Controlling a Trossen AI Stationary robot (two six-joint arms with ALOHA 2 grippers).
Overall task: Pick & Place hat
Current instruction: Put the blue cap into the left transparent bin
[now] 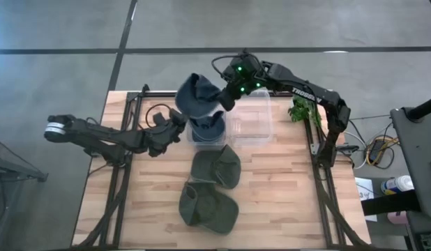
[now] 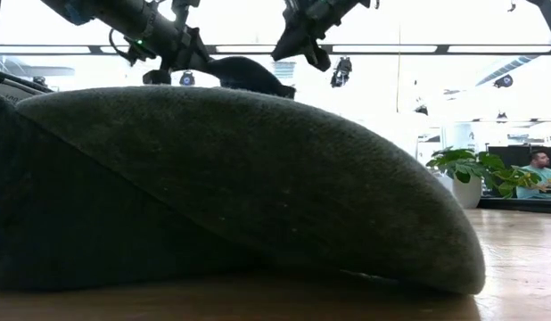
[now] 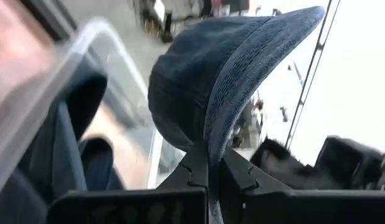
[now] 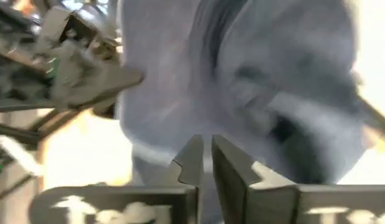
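the pale wooden slat table [image 1: 285, 202] carries most of the scene. at its far edge, near the middle, sits a clear plastic bin [image 1: 254, 118], and just left of it a stack of dark blue hats [image 1: 207, 130]. nearer the camera on the table lie two olive green fabric hats: one [image 1: 217, 167] close below the stack, the other [image 1: 208, 206] nearer still, their edges touching. one of these fills the low view as a big green dome [image 2: 258, 187], lying flat on the wood. a small green plant [image 1: 299, 110] stands at the far right edge.

the blue denim hat [image 1: 196, 95] is lifted clear above the stack, up in the air between both arms. the left gripper [image 1: 179, 120] reaches in from the left, and its wrist view shows the two fingers pinched together on the hat's brim [image 3: 208, 162]. the right gripper [image 1: 226, 100] comes in from the far right; its fingers [image 4: 191, 163] look nearly closed with blue cloth right in front, though the view is too smeared to say whether they actually pinch the fabric.

so the picking part looks done for this one hat: it is off the pile and held. the placing is left, since the hat is not yet set down anywhere, and the bin seems empty. the two green hats lie untouched.
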